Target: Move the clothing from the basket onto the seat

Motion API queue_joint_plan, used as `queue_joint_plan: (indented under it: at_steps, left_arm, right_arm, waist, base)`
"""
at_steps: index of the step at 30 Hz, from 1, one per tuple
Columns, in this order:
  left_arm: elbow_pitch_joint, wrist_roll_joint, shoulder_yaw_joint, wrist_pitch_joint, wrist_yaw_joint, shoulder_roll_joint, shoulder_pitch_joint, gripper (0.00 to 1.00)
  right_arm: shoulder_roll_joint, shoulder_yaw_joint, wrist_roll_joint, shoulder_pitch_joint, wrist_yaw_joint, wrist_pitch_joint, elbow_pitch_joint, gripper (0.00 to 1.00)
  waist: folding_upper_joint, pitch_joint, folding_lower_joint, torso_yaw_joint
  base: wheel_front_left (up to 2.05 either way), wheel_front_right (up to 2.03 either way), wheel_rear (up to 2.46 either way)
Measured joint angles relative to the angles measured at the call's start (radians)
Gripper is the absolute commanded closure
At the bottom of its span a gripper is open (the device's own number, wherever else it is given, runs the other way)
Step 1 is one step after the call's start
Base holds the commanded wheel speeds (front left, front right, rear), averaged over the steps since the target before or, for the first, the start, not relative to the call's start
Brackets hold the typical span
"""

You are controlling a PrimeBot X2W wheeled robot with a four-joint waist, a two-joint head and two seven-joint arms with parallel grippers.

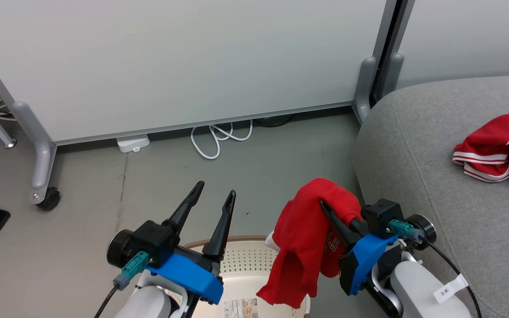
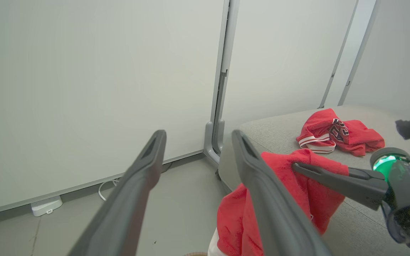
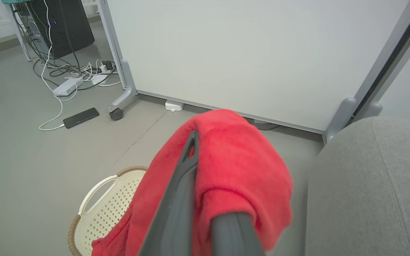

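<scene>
- While the right gripper (image 1: 325, 206) pinched a red garment (image 1: 301, 247) above the basket (image 1: 242, 261) at five o'clock, the left gripper (image 1: 216, 188) stood spread, empty
- Second garment (image 1: 495, 148) lay on the seat (image 1: 413, 154) at three o'clock

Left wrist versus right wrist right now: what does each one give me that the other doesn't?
Left wrist view: the left pincer open with nothing in it, the right pincer seen from the side, shut on the hanging red garment, and the other red garment lying crumpled on the seat.
Right wrist view: the basket with its handle and perforated wall, on the floor, plus a phone and cables near the partition's wheel.
Both: the hanging red garment, the grey seat and the white partition.
</scene>
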Motion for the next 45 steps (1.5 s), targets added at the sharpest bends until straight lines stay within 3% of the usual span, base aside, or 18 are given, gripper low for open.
queue_joint_plan:
  at_steps: [9, 18, 31, 45]
  left_arm:
    - [-0.065, 0.137, 0.180, 0.000, -0.059, -0.041, 0.173, 0.00]
    - [-0.078, 0.216, 0.276, 0.000, -0.084, -0.070, 0.225, 0.00]
    - [-0.079, 0.250, 0.333, 0.000, -0.095, -0.093, 0.229, 0.00]
    - [-0.082, 0.249, 0.342, 0.000, -0.101, -0.074, 0.198, 0.00]
  right_arm:
    - [0.000, -0.032, -0.018, 0.031, 0.000, 0.015, -0.039, 1.00]
    - [0.011, -0.049, -0.028, 0.042, 0.000, 0.025, -0.067, 1.00]
    - [0.020, -0.060, -0.070, 0.042, 0.000, 0.013, -0.119, 1.00]
    - [0.040, -0.097, -0.133, 0.101, 0.000, -0.003, -0.231, 1.00]
  waist:
    - [0.0000, 0.001, 0.0000, -0.018]
    - [0.0000, 0.018, 0.0000, -0.056]
    - [0.0000, 0.054, 0.0000, -0.191]
    - [0.0000, 0.104, 0.0000, -0.370]
  base:
    - [0.00, 0.00, 0.00]
    - [0.00, 0.00, 0.00]
    - [0.00, 0.00, 0.00]
    - [0.00, 0.00, 0.00]
